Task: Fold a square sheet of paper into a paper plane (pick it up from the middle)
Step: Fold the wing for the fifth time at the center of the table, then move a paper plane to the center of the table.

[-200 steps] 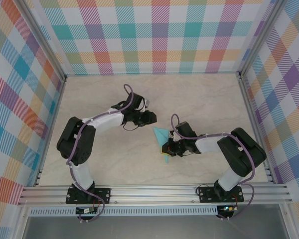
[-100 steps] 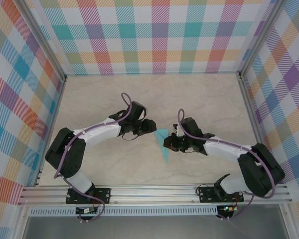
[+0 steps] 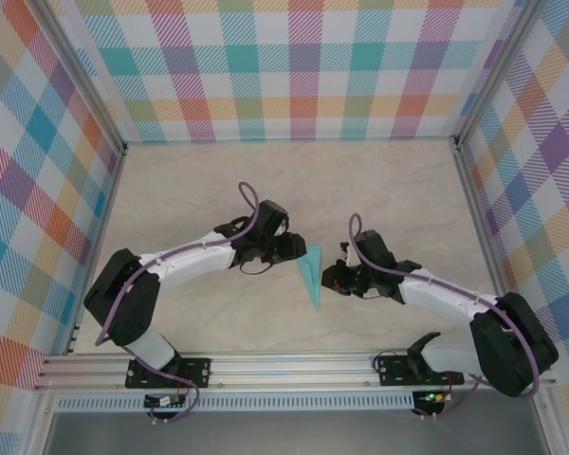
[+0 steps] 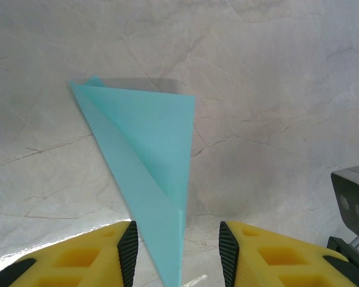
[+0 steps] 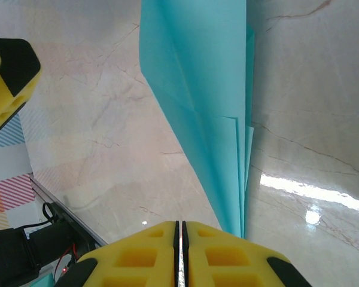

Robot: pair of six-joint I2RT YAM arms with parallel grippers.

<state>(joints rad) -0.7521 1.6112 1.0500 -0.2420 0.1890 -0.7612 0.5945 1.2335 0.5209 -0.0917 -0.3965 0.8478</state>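
Top external: the paper plane [image 3: 310, 275] lies on the surface as a slim dart. Left tool [image 4: 178, 240] is spread near its wide end, right tool [image 5: 179, 232] pressed together beside it. Folding looks nearly done.

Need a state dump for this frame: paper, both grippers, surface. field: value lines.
object: paper plane, turquoise, folded into a narrow pointed dart
location: on the marble-look table, between the two grippers
left gripper: open, near the plane's wide end
right gripper: shut, nothing between the jaws; the plane's end lies just past its tip, contact unclear
held: neither gripper grips the plane
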